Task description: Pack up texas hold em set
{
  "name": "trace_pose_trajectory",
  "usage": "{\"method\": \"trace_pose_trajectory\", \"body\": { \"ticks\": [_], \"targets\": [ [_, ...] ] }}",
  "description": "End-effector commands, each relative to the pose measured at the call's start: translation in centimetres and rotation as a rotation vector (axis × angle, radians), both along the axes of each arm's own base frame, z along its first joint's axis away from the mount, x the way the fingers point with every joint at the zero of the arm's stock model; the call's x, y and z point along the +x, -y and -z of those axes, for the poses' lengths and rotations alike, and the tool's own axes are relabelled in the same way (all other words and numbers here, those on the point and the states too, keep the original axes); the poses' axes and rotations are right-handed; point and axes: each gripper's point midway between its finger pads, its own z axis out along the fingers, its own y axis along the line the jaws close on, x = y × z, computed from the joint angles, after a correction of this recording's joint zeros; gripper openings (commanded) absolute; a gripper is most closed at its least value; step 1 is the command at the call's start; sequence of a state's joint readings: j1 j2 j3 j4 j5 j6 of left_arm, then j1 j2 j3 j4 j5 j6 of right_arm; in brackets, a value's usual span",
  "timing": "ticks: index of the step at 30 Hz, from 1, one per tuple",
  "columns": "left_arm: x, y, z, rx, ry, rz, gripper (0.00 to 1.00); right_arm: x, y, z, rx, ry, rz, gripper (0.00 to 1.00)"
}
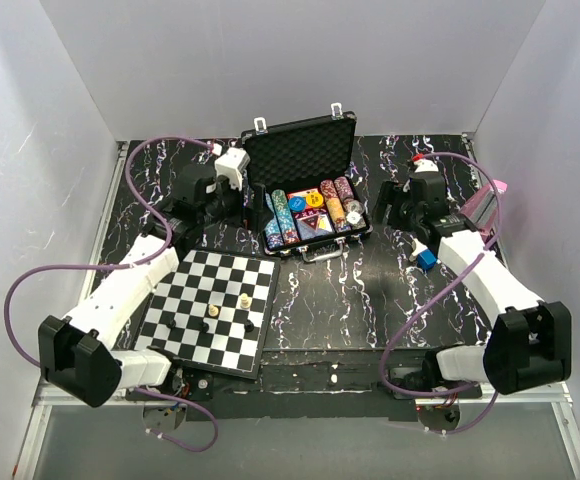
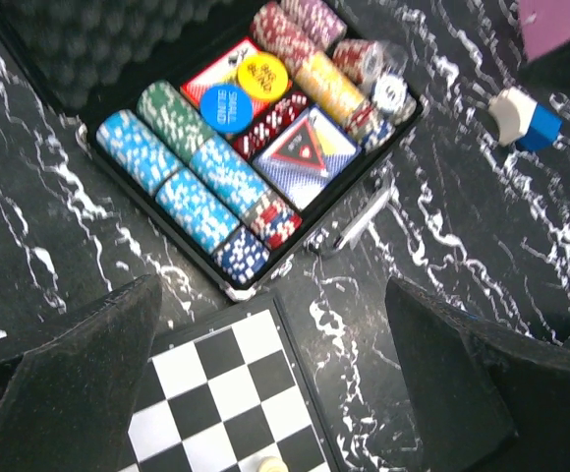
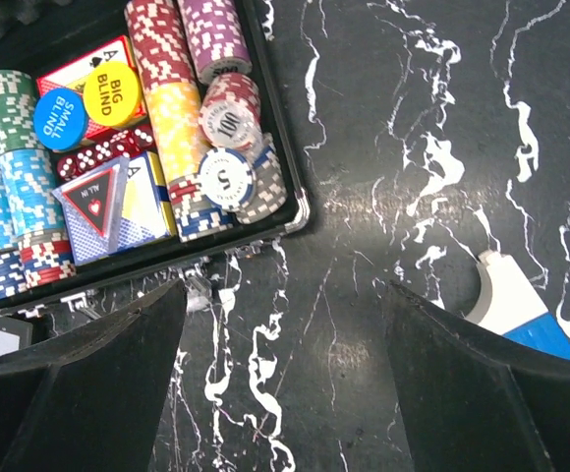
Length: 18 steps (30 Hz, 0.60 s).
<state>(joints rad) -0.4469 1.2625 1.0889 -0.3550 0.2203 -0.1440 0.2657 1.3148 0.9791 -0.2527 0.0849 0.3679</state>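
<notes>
Left gripper (image 2: pixel 273 295) and right gripper (image 3: pixel 285 295) gape empty; tilted chips (image 3: pixel 228 175) need seating flush before the briefcase (image 1: pixel 300 152) can shut.

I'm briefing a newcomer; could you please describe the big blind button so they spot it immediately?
Find the open black briefcase at the far middle of the table. Between its chip rows, on a red card deck, lie a yellow button and a blue button. Yours is the yellow one, printed BIG BLIND.
</notes>
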Motion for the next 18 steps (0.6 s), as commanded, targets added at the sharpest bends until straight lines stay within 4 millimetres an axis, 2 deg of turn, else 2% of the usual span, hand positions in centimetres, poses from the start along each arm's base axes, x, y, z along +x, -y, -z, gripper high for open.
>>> {"method": "trace_pose_trajectory", "body": {
  "ticks": [1,7,11,12,18],
  "targets": [
    [1.3,0.0,-5.9,-0.042,0.111,-0.018,0.98,-0.7,1.2,-0.7,-0.014,0.033,0.034,0.87],
    [4.0,1.2,-10.2,-0.065,0.141,-0.034,0.98,-2.1,2.8,0.6,0.005,0.005,0.075,0.87],
    [7.2,2.4,-12.5,-0.062,0.149,-0.044,0.98,-1.7,4.0,0.3,0.053,0.039,0.072,0.88],
    [7.9,2.7,-12.6,-0.056,0.143,-0.047,0.98,-1.4,4.5,0.1,0.049,0.054,0.083,0.88],
    [13.0,4.9,-12.7,-0.059,0.143,-0.061,0.98,0.2,4.9,-1.2,0.079,0.092,0.050,0.88]
  ]
}}
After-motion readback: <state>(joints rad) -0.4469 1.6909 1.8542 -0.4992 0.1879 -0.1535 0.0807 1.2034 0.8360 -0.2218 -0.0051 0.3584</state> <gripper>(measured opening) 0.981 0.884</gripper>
